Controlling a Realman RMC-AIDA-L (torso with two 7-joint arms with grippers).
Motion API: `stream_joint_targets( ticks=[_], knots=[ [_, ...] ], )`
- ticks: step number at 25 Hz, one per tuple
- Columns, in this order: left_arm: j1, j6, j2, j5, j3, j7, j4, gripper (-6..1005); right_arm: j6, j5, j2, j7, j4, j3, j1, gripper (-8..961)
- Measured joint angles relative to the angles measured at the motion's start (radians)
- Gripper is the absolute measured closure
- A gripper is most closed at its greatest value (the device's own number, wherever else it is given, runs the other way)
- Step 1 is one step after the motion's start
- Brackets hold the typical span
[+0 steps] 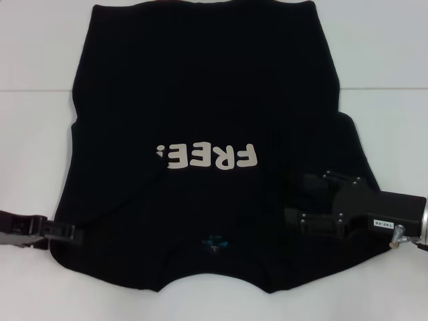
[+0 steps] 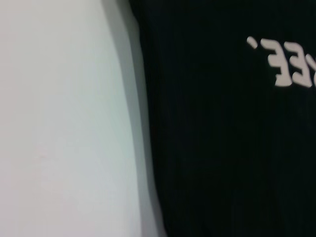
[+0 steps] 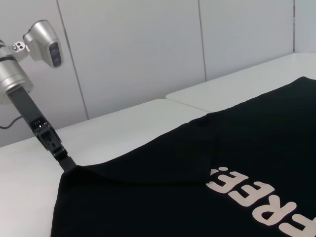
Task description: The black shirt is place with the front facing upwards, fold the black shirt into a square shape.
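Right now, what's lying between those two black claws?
Only the black shirt: in the head view, plain cloth and its teal neck label span from the left tool to the right tool.

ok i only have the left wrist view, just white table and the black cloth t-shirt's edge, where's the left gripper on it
observer: The left gripper is at the black cloth T-shirt's left edge, near its collar end.
operator: and the right one
observer: The right gripper is over the shirt's right side, nearer the robot than the cream "FREE!" lettering.
operator: collar toward the robot?
observer: Yes, the small teal neck label lies by the near edge.
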Motion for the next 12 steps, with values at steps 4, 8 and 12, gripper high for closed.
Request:
stream_joint_targets(
  ticks=[4, 8, 12],
  knots=[
    [0.0, -0.016, -0.013, 0.017, 0.021, 0.0, 0.011, 56, -0.005, 0.0, 0.0, 0.001, 0.0, 0.0, -0.003, 30],
    [0.0, -0.023, -0.017, 0.019, 0.03, 0.001, 0.015, 58, -0.014, 0.0, 0.001, 0.002, 0.0, 0.0, -0.005, 30],
    [0.001, -0.017, -0.03, 0.022, 0.044, 0.012, 0.039, 140, -0.018, 0.0, 0.001, 0.002, 0.0, 0.0, -0.008, 30]
  ],
)
